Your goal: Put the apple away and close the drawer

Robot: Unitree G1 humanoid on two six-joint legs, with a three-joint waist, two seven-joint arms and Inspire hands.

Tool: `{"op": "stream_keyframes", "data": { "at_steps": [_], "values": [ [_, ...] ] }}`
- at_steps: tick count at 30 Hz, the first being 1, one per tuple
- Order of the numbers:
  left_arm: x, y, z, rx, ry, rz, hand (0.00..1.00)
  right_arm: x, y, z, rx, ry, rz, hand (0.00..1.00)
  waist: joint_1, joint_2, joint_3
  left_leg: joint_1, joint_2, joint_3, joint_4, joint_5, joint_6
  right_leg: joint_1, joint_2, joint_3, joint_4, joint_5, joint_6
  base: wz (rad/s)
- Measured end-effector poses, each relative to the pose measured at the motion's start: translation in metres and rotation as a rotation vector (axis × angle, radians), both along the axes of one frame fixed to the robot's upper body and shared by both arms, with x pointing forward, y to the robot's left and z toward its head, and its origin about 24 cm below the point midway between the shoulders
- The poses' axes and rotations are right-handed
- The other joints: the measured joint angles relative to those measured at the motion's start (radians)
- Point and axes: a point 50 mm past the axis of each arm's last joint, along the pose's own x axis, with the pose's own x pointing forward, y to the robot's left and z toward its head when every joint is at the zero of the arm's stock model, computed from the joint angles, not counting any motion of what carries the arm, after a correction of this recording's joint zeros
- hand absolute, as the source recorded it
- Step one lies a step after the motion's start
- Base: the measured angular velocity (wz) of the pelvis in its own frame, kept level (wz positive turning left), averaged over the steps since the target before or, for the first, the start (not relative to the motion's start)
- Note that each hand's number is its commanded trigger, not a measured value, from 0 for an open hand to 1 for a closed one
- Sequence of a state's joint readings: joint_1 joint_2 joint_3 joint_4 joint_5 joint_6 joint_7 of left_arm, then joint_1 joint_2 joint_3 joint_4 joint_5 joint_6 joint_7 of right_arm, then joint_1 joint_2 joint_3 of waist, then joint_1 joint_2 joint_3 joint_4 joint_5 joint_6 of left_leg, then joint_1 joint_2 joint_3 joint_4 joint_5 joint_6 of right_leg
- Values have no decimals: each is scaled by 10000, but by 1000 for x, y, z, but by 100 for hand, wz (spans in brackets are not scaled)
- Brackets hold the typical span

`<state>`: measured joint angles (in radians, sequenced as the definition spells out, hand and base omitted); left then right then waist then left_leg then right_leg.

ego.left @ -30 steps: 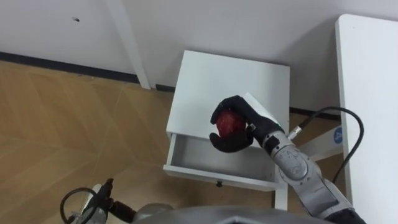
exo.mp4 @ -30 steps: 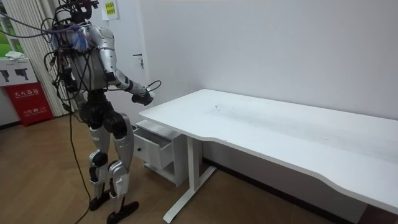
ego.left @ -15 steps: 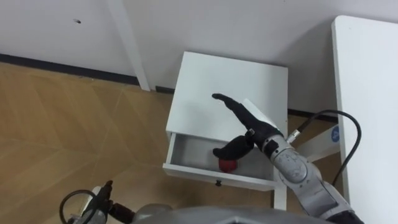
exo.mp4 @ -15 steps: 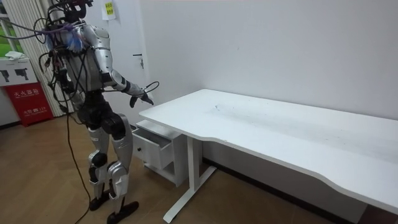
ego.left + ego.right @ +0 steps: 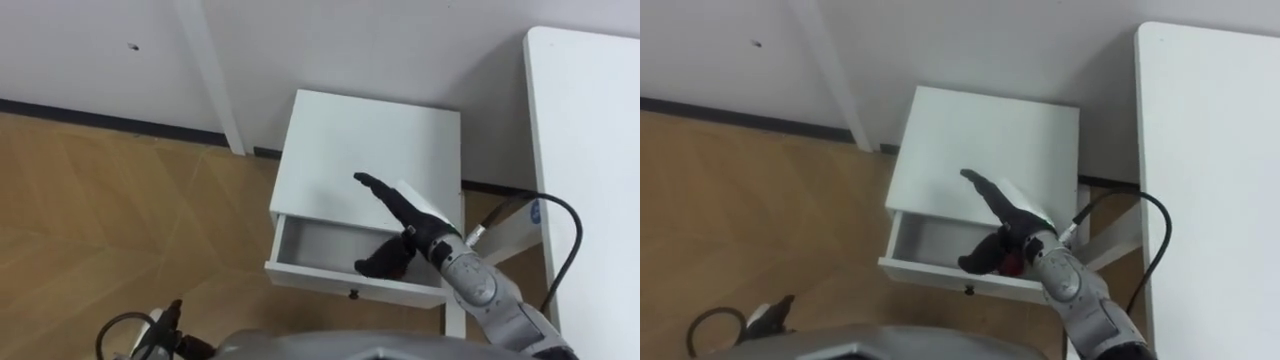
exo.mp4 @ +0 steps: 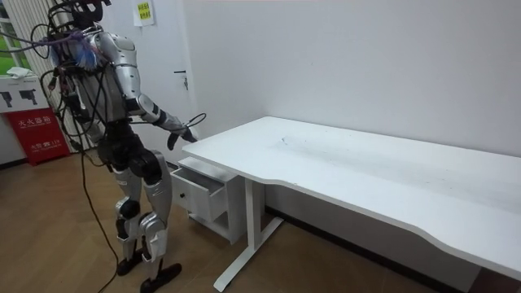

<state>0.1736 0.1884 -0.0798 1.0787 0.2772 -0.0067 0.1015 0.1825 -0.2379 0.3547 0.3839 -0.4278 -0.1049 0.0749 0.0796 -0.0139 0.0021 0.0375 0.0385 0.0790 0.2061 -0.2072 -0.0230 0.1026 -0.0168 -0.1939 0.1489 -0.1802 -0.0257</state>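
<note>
The right hand (image 5: 405,226) is seen spread wide above the open drawer (image 5: 322,246), fingers stretched out and nothing held in it. The apple (image 5: 1013,263) is spotted down inside the drawer, a sliver of red just beside the thumb, mostly hidden by the hand. The drawer is drawn out of the white cabinet (image 5: 372,140), which is set beside the white surface (image 5: 590,150). In the room view the robot is shown standing at the cabinet, right arm reached out over it. The left hand (image 5: 165,322) is glimpsed at the lower left; it is wide open.
</note>
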Motion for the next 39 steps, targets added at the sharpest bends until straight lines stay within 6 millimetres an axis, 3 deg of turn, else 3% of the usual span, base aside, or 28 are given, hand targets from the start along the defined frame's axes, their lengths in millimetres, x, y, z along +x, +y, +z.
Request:
{"op": "stream_keyframes", "data": {
  "at_steps": [3, 7, 8, 9, 10, 11, 12, 13, 14, 15, 16, 17, 18, 19, 20, 21, 22, 23, 24, 26, 27, 29, 32, 39],
  "values": [
    [-6, 2, 0, 144, 68, 212, 0, -10, -18, -15, -68, 591, -1211, 0, -49, -33, -27, 96, -36, 54, -9, 19, 25, 67, -38, 6, -21, -18, 31, 1],
    [-21, 10, 1, 478, 221, 926, 0, -46, -66, -43, -766, 1980, -4235, 0, -509, -150, -103, 122, -190, 81, -6, 14, 60, 178, -215, -131, -46, -111, 171, 12],
    [-24, 10, 0, 548, 323, 948, 0, -59, -83, -48, -1183, 2351, -5060, 0, -680, -104, -99, 112, -212, 335, 32, -53, 176, 95, -310, -224, 246, -205, 246, 16],
    [-24, 11, 0, 552, 335, 963, 0, -64, -86, -50, -1628, 2420, -4974, 0, -745, -85, -94, 92, -215, 504, 76, -97, 246, -23, -380, -285, 571, -292, 324, 28],
    [-22, 10, 0, 543, 344, 1016, 0, -75, -92, -54, -1929, 2747, -5249, 0, -895, 8, -101, 97, -260, 717, 83, -94, 352, -550, -581, -201, 1789, -445, 521, 34],
    [-21, 10, 0, 546, 353, 1052, 0, -80, -96, -56, -2057, 2921, -5504, 0, -996, 31, -86, 104, -303, 758, 70, -44, 451, -947, -695, -33, 2695, -453, 538, 59],
    [-19, 12, 1, 599, 260, 1152, 0, -92, -103, -59, -2280, 3234, -6081, 0, -1165, 101, -104, 178, -466, 930, 36, 80, 663, -2021, -932, 343, 4711, -238, 664, 50],
    [-16, 15, 1, 669, 149, 1375, 0, -104, -112, -61, -2517, 3622, -6726, 0, -1208, 117, -100, 288, -574, 1123, -2, 90, 876, -3247, -1192, 746, 6878, 752, 736, 30],
    [-15, 17, 1, 693, 151, 1497, 0, -116, -121, -62, -2844, 3980, -7298, 0, -1228, 333, -132, 224, -447, 1126, 170, -32, 1076, -4448, -1127, 1167, 8407, 2747, 967, -17],
    [-16, 19, 2, 728, 191, 1549, 0, -118, -123, -63, -2876, 4050, -7505, 0, -1212, 613, -156, 106, -350, 1158, 337, -72, 1148, -5137, -1022, 1452, 9239, 3389, 911, -45],
    [-18, 27, 3, 867, 345, 1749, 0, -120, -125, -63, -2885, 4122, -7748, 0, -1323, 747, -18, -125, -314, 1146, 752, -228, 1372, -6825, -1060, 1662, 12399, 3040, 699, -35],
    [-22, 33, 4, 1053, 627, 1923, 0, -128, -126, -64, -2860, 4348, -7953, 0, -1450, 800, 53, -335, -201, 1144, 1105, -298, 1466, -8109, -1094, 1616, 15159, 2243, 432, -12],
    [-22, 34, 4, 1102, 650, 1924, 0, -135, -127, -65, -2847, 4533, -8119, 0, -1560, 884, 85, -424, -114, 1146, 1222, -327, 1507, -8586, -1092, 1573, 16148, 1924, 409, 24],
    [-21, 35, 4, 1123, 681, 1936, 0, -148, -129, -65, -2847, 4894, -8550, 0, -1747, 1106, 106, -482, 32, 1110, 1311, -473, 1489, -9080, -1101, 1603, 16979, 1513, 483, 47],
    [-20, 36, 5, 1174, 637, 1902, 0, -163, -129, -67, -2868, 5418, -8957, 0, -1894, 1112, 105, -451, 46, 1093, 1330, -712, 1430, -8843, -1221, 1678, 16152, 1266, 613, 50],
    [-21, 38, 6, 1214, 635, 1863, 0, -170, -127, -68, -2876, 5720, -9111, 0, -1901, 1036, 119, -431, -18, 1163, 1398, -736, 1454, -8446, -1266, 1761, 15185, 1183, 692, 43],
    [-26, 38, 6, 1241, 756, 1860, 0, -179, -126, -69, -2922, 6172, -9301, 0, -1908, 897, 90, -393, -133, 1144, 1436, -769, 1488, -7227, -1205, 1817, 12526, 1058, 870, 20],
    [-26, 38, 6, 1246, 754, 1863, 0, -181, -126, -70, -2929, 6283, -9368, 0, -1907, 784, 95, -389, -221, 1120, 1432, -841, 1460, -6513, -1164, 1793, 11154, 1018, 926, 15],
    [-34, 38, 6, 1277, 904, 1900, 0, -182, -126, -70, -2936, 6350, -9474, 0, -1880, 551, 73, -418, -399, 1095, 1411, -850, 1473, -5230, -1135, 1704, 8574, 950, 976, 4],
    [-38, 37, 5, 1324, 1176, 1974, 0, -179, -127, -70, -2933, 6275, -9477, 0, -1483, 216, 62, -526, -537, 1146, 1298, -787, 1505, -2946, -829, 1317, 4664, 640, 972, -9],
    [-37, 36, 5, 1317, 1170, 1971, 0, -175, -127, -70, -2900, 6185, -9491, 0, -1330, 191, 64, -523, -538, 1147, 1241, -734, 1513, -2501, -727, 1285, 3827, 438, 946, -19],
    [-36, 36, 5, 1371, 1117, 1997, 0, -152, -127, -70, -2712, 5701, -9422, 0, -1228, -89, 14, -414, -565, 1151, 833, -464, 1448, -1379, -507, 1369, 1461, 521, 854, -4],
    [-34, 37, 5, 1434, 998, 1993, 0, -135, -127, -71, -2589, 5471, -9390, 0, -1095, -423, 4, -152, -533, 1133, 598, -427, 1298, -663, -375, 1469, 295, 657, 851, 0],
    [-30, 32, 4, 1288, 841, 1936, 0, -127, -124, -71, -2415, 5187, -9679, 0, -1086, -387, -5, 111, -477, 1077, 142, -365, 1115, -462, -255, 1390, 3, 654, 850, -1]
  ]
}}
